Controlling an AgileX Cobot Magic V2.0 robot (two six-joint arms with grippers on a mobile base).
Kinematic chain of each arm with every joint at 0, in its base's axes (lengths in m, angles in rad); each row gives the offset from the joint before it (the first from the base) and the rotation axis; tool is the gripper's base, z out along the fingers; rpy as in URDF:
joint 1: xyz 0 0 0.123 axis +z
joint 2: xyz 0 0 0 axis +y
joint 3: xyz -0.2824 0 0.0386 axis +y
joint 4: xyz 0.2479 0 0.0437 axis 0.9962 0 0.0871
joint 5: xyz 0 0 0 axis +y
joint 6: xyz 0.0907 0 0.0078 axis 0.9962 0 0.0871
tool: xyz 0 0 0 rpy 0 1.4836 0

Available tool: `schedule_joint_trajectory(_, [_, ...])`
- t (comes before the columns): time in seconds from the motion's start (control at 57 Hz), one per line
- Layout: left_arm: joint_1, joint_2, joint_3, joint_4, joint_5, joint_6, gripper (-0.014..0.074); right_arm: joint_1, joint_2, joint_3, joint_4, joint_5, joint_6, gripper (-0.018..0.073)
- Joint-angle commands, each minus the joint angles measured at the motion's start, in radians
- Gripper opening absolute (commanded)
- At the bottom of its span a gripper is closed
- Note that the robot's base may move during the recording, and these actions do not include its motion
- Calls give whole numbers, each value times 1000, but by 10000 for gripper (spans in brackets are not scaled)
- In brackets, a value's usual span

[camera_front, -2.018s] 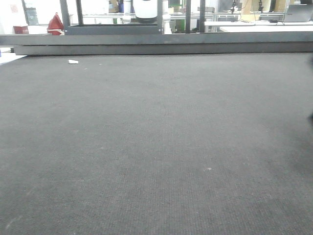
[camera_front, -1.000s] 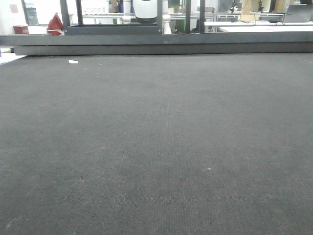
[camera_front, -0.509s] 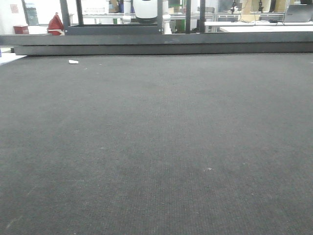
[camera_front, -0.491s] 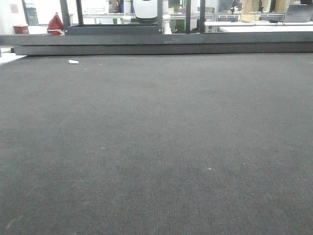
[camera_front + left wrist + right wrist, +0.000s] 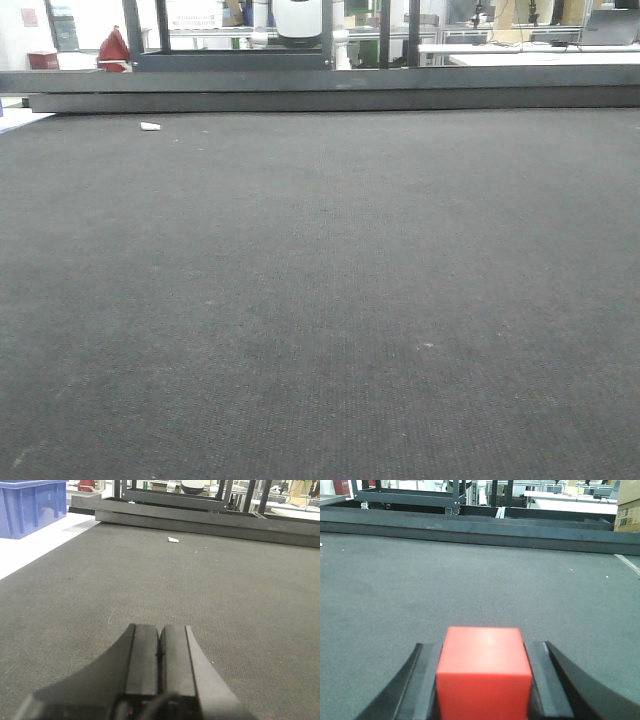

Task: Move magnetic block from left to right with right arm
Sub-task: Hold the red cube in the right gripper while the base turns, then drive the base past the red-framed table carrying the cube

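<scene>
In the right wrist view the magnetic block (image 5: 484, 672), a plain bright-red cube, sits between the two black fingers of my right gripper (image 5: 484, 652), which is shut on it above the dark grey mat (image 5: 470, 575). In the left wrist view my left gripper (image 5: 160, 630) hangs over the same mat (image 5: 210, 575) with its two pads pressed together and nothing between them. The front view shows only the mat (image 5: 320, 280); neither gripper nor the block appears there.
A small white scrap (image 5: 150, 126) (image 5: 173, 540) lies far back on the mat. A dark rail (image 5: 320, 90) borders the far edge. A blue crate (image 5: 30, 505) stands left of the mat; a cardboard box (image 5: 627, 512) stands at far right.
A dark shape at the front view's right edge two seconds ago has left the frame. Otherwise the front view is unchanged.
</scene>
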Motion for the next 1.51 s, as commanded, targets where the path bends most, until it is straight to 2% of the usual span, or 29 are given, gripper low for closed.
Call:
schedule_joint_trajectory(0.0, [0,-5,10,-3,-85,-8,-126,-6,9,-30,-5,-98,-11,338])
schedule_joint_trajectory(1.491, [0,-5,10,-3,-85,-8,-126,-6,9,-30,-5,-98,-11,338])
